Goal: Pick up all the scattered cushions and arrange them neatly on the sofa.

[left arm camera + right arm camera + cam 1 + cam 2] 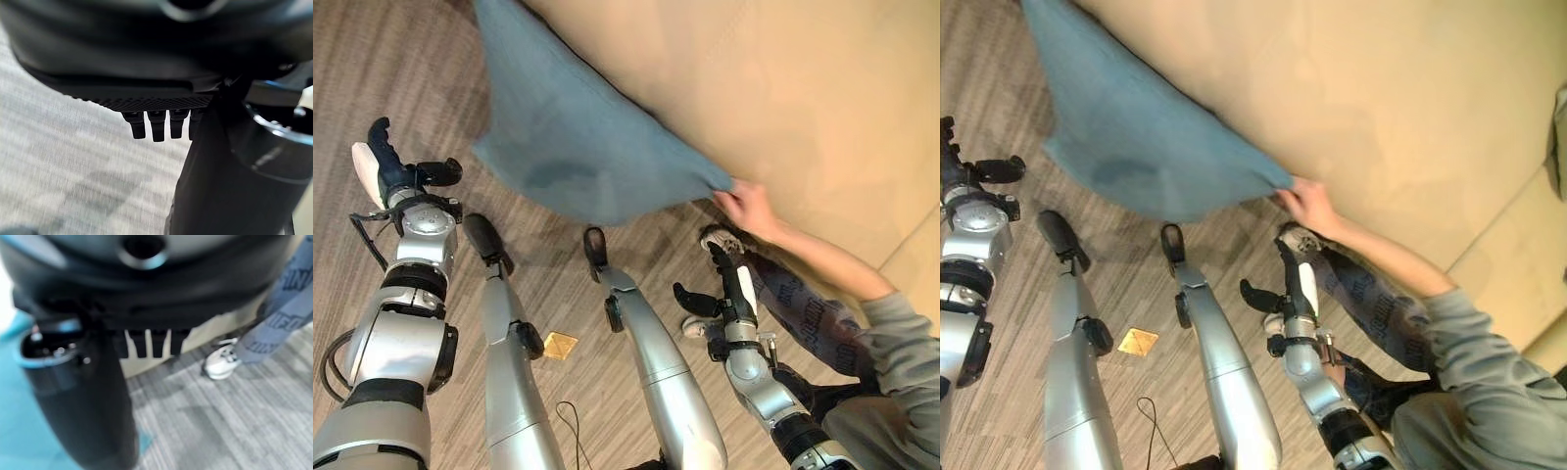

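A large blue cushion [568, 127] hangs over the front of the beige sofa [783, 98] and reaches down towards the floor. A person's hand [749, 208] grips its lower right corner. My left hand [386, 166] hovers over the carpet left of the cushion, apart from it, fingers [157, 128] straight and holding nothing. My right hand [732, 284] stands below the person's hand, just under the cushion's corner, open and empty. Its wrist view shows straight fingers [145, 343] with the blue cushion [19, 431] beside them.
A person crouches at the right, with a patterned trouser leg [803, 308] and a white shoe [221, 363] close to my right hand. A small gold square [559, 345] lies on the grey striped carpet [391, 69].
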Robot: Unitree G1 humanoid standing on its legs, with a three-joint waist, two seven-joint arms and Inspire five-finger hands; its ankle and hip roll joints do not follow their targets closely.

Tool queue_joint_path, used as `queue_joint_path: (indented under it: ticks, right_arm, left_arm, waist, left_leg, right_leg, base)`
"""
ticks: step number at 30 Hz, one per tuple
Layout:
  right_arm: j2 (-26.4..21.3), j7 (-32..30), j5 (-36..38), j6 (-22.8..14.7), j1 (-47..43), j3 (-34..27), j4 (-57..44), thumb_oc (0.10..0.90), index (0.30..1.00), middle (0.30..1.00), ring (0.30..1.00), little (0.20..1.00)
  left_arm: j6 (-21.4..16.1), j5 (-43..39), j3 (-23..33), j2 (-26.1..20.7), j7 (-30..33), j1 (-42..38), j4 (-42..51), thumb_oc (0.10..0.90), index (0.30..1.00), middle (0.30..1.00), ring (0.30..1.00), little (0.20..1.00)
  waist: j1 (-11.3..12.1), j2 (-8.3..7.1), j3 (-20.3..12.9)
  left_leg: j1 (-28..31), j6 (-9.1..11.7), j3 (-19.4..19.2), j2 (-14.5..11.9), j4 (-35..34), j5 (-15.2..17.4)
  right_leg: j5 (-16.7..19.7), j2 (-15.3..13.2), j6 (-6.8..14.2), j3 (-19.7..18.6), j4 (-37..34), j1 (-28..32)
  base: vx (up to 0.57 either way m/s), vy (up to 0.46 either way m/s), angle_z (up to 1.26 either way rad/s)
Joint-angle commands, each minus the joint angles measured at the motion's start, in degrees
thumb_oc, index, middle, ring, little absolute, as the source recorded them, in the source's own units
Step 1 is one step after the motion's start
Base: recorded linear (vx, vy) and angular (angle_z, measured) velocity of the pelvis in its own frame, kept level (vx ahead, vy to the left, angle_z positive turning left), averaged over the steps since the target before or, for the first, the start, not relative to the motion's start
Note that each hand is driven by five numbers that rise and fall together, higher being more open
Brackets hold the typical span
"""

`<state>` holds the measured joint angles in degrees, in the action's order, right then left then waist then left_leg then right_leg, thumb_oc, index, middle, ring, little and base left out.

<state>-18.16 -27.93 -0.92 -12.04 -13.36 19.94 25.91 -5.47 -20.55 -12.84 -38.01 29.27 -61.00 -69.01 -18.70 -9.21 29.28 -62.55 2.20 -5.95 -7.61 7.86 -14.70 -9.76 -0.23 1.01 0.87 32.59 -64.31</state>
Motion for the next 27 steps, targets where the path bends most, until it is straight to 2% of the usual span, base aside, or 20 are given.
queue_joint_path:
  ticks: [1, 3, 7, 10, 11, 12, 15, 16, 17, 18, 21, 27]
  right_arm:
    - [-3.5, -2.3, 2.3, -1.7, 7.9, -2.6, -2.7, 0.8, 0.9, 0.9, 0.9, 0.9]
    - [-3.7, -2.3, 2.6, -1.8, 7.8, -2.7, -3.0, 0.8, 0.9, 0.9, 0.9, 0.9]
    - [-3.9, -1.7, 3.1, -2.5, 8.8, -2.5, -3.9, 0.8, 0.9, 0.9, 0.9, 0.9]
    - [-3.6, -1.4, 2.4, -2.3, 9.5, -2.0, -3.2, 0.8, 0.9, 0.9, 0.9, 0.9]
    - [-3.5, -1.4, 1.9, -2.2, 9.7, -1.8, -2.0, 0.8, 0.9, 0.9, 0.9, 0.9]
    - [-3.5, -1.4, 1.9, -2.3, 9.7, -1.9, -2.0, 0.8, 0.9, 0.9, 0.9, 0.9]
    - [-3.5, -1.5, 1.6, -2.6, 10.0, -2.3, -1.1, 0.8, 0.9, 0.9, 0.9, 0.9]
    - [-3.4, -1.6, 1.4, -2.8, 10.6, -2.4, -0.8, 0.8, 0.9, 0.9, 0.9, 0.9]
    - [-3.2, -1.6, 1.4, -2.8, 10.8, -2.5, -0.6, 0.8, 0.9, 0.9, 0.9, 0.9]
    - [-3.2, -1.6, 1.4, -2.8, 10.9, -2.5, -0.6, 0.8, 0.9, 0.9, 0.9, 0.9]
    - [-2.6, -2.0, 0.7, -2.1, 12.1, -2.9, 0.6, 0.8, 0.9, 0.9, 0.9, 0.9]
    - [-2.1, -2.4, 0.2, -0.5, 13.5, -4.6, 2.1, 0.8, 0.9, 0.9, 0.9, 0.9]
  left_arm:
    - [-2.8, -3.1, 2.7, 0.0, -1.6, 0.5, -1.3, 0.53, 0.495, 0.495, 0.495, 0.495]
    - [-2.9, -3.9, 2.9, 0.3, -2.2, 0.2, -1.8, 0.4, 0.3, 0.3, 0.3, 0.3]
    - [-2.9, -4.0, 2.2, 1.5, -2.9, -0.9, -1.5, 0.4, 0.3, 0.3, 0.3, 0.3]
    - [-3.2, -2.6, 0.6, 3.3, -2.9, -1.1, 0.1, 0.4, 0.3, 0.3, 0.3, 0.3]
    - [-3.5, -1.4, -0.8, 4.3, -2.9, -1.3, 1.2, 0.4, 0.3, 0.3, 0.3, 0.3]
    - [-3.5, -1.4, -0.9, 4.3, -2.9, -1.3, 1.2, 0.4, 0.3, 0.3, 0.3, 0.3]
    - [-3.7, 2.4, -3.4, 4.0, -1.8, -1.1, 2.5, 0.4, 0.3, 0.3, 0.3, 0.3]
    - [-3.7, 3.6, -3.6, 3.6, -1.2, 0.0, 3.0, 0.475, 0.413, 0.413, 0.413, 0.413]
    - [-3.6, 4.1, -3.6, 3.6, -0.8, 0.9, 3.2, 0.527, 0.491, 0.491, 0.491, 0.491]
    - [-3.6, 4.1, -3.5, 3.7, -0.8, 1.0, 3.3, 0.8, 0.9, 0.9, 0.9, 0.9]
    - [-3.7, 4.5, -1.4, 5.1, -0.4, 5.7, 3.7, 0.8, 0.9, 0.9, 0.9, 0.9]
    - [-4.5, 2.5, 2.1, 8.6, -0.6, 14.1, 5.4, 0.8, 0.9, 0.9, 0.9, 0.9]
  waist:
    - [-1.1, 0.5, -3.0]
    - [-1.3, 0.54, -3.2]
    - [-2.1, 0.65, -3.7]
    - [-2.0, 1.34, -4.1]
    - [-1.6, 2.2, -4.5]
    - [-1.6, 2.22, -4.5]
    - [-0.6, 3.63, -5.2]
    - [-0.1, 4.34, -5.4]
    - [0.3, 4.68, -5.7]
    - [0.2, 4.66, -5.7]
    - [1.6, 5.87, -6.0]
    - [3.4, 6.75, -6.6]
  left_leg:
    - [-2.8, 0.4, 2.8, -1.9, 16.8, 19.6]
    - [-3.5, 0.3, 2.8, -2.1, 17.4, 20.0]
    - [-5.0, 0.0, 2.8, -2.4, 18.5, 20.8]
    - [-5.2, -0.1, 3.0, -2.3, 18.7, 20.7]
    - [-4.8, -0.2, 3.0, -2.1, 18.4, 20.4]
    - [-4.7, -0.2, 3.1, -2.1, 18.4, 20.4]
    - [-3.3, -0.2, 3.0, -1.6, 17.4, 20.0]
    - [-2.3, -0.1, 2.8, -1.3, 16.7, 19.7]
    - [-1.5, 0.0, 2.7, -1.0, 16.0, 19.5]
    - [-1.4, 0.0, 2.7, -0.9, 15.8, 19.4]
    - [2.5, 0.5, 2.1, -0.2, 13.1, 18.3]
    - [9.4, 0.8, 1.3, 0.9, 9.7, 17.5]
  right_leg:
    - [9.1, -1.0, 4.0, -2.5, -13.6, 0.8]
    - [9.1, -0.7, 3.9, -2.7, -13.2, 0.1]
    - [9.5, -0.3, 4.0, -3.2, -13.4, -1.3]
    - [9.4, -0.4, 3.9, -3.0, -13.4, -1.4]
    - [9.3, -0.5, 3.7, -3.0, -13.1, -1.1]
    - [9.2, -0.6, 3.7, -2.9, -13.1, -1.1]
    - [8.9, -0.9, 3.4, -2.8, -12.8, -0.1]
    - [8.9, -1.1, 3.3, -2.6, -12.8, 0.7]
    - [8.9, -1.4, 3.3, -2.5, -13.1, 1.3]
    - [8.9, -1.4, 3.3, -2.5, -13.1, 1.5]
    - [8.9, -2.1, 3.2, -2.0, -13.7, 4.9]
    - [8.6, -2.9, 3.0, -1.3, -14.9, 11.1]
  base:
    - [0.01, -0.021, -0.16]
    - [0.01, -0.01, -0.15]
    - [0.01, -0.033, -0.12]
    - [0.01, -0.028, -0.06]
    - [0.0, 0.0, 0.0]
    - [0.0, 0.002, -0.03]
    - [0.0, 0.011, 0.0]
    - [-0.01, 0.031, -0.01]
    - [0.0, 0.0, 0.0]
    - [0.0, 0.0, 0.0]
    - [0.0, 0.021, 0.08]
    - [0.01, 0.014, 0.11]
